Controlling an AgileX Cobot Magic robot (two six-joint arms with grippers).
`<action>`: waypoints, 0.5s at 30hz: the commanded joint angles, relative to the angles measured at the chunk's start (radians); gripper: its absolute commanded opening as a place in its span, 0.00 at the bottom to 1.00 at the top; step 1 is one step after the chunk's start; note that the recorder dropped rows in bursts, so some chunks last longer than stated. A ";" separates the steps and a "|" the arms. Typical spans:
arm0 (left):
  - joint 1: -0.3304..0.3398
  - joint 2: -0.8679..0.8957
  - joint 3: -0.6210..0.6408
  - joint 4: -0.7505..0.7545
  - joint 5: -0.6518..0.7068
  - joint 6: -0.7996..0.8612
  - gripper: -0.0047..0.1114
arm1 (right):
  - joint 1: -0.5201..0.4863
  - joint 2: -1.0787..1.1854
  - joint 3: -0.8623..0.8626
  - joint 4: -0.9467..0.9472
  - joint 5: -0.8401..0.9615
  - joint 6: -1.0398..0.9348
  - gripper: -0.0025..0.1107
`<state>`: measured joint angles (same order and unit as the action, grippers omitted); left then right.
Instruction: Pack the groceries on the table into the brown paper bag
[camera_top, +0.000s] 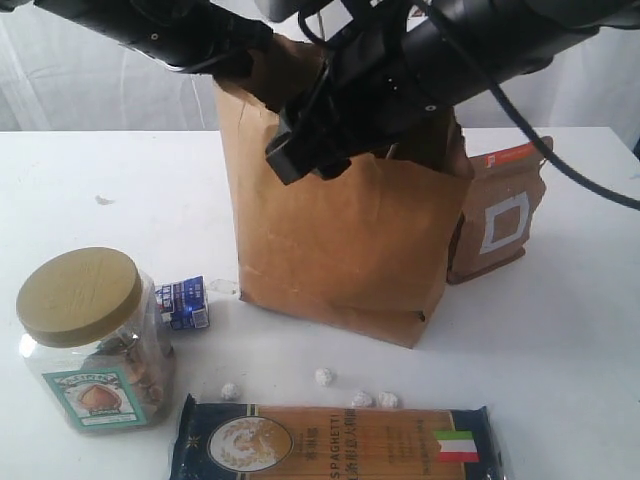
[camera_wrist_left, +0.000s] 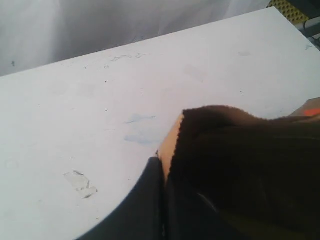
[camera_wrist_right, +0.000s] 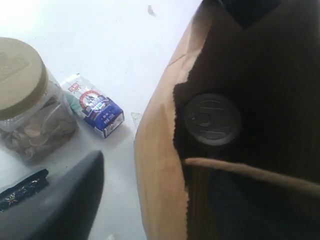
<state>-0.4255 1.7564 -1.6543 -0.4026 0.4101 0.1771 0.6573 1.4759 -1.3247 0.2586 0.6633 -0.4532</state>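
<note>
Our right gripper (camera_top: 300, 150), spread and empty, hangs over the brown paper bag (camera_top: 340, 250), the dark pull-tab jar (camera_wrist_right: 212, 120) upright inside below it.

Table (camera_top: 560, 330) with bag (camera_top: 340, 250), jar (camera_top: 90, 340), spaghetti (camera_top: 340, 445)

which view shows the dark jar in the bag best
Right wrist view: it looks down into the bag and shows the dark jar's pull-tab lid. In the exterior view the bag's wall hides the jar. The left wrist view shows the bag's rim and dark inside, but no jar.
</note>
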 joint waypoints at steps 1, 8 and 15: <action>0.034 -0.016 -0.023 -0.011 -0.031 0.003 0.04 | 0.000 0.036 -0.037 -0.025 0.028 0.022 0.64; 0.089 -0.016 -0.023 -0.008 0.011 0.003 0.04 | 0.000 0.015 -0.051 -0.027 0.017 0.058 0.63; 0.075 -0.014 -0.023 -0.008 0.022 0.003 0.04 | 0.000 0.009 -0.051 -0.023 0.016 0.113 0.59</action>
<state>-0.3461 1.7564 -1.6601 -0.3988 0.4598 0.1771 0.6573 1.5014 -1.3677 0.2421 0.6813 -0.3738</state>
